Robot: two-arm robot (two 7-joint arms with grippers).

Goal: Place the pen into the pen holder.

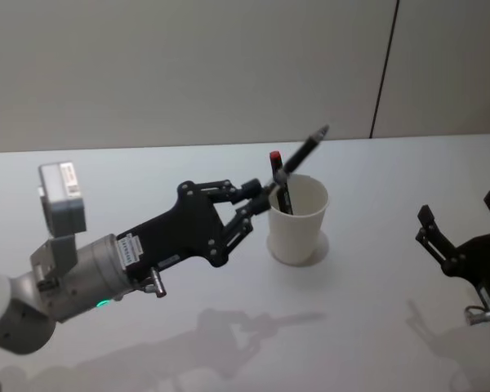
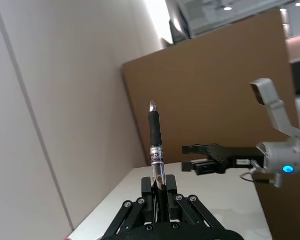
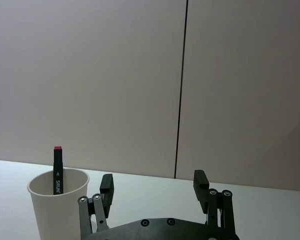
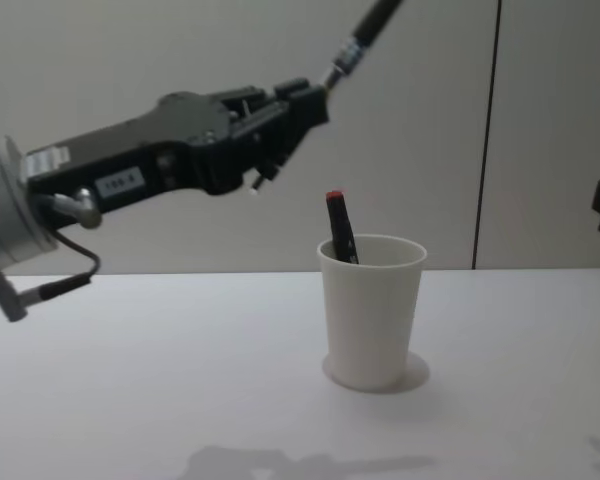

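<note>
1. Head view: your left claw (image 1: 265, 196) is clamped on the pen (image 1: 304, 151), gripping it near one end. The rest of the barrel slants up toward the far edge of the bench (image 1: 147, 343) and crosses the rim of the pen holder (image 1: 298, 229). The pen holder stands upright, nearer the far edge than the near one. A red-capped marker (image 1: 279, 184) leans inside it. Your right claw (image 1: 459, 206) waits toward the bench's right side, spread wide, holding nothing, well apart from the pen holder.

2. Left wrist view: you see the pen (image 2: 155, 132) pinched between the two fingers of the left claw (image 2: 160, 184). Its dark grip section and tip stick straight out beyond them. Farther off, the right claw (image 2: 192, 157) hangs above the bench (image 2: 230, 200) with its fingers parted.

3. Right wrist view: the right claw (image 3: 153, 182) is wide apart, with nothing between its pads. The pen holder (image 3: 57, 210) stands beyond one finger, not touching it. The marker (image 3: 57, 172) rests against the inner wall, red cap above the rim.

4. Chest view: the left claw (image 4: 310, 100) is held high, above the pen holder (image 4: 372, 320) and offset toward the bench's left edge. The pen (image 4: 363, 38) is tilted, angling up from the claw, and sits clear above the rim. The marker (image 4: 340, 232) leans in the pen holder on the side nearer the left edge.
</note>
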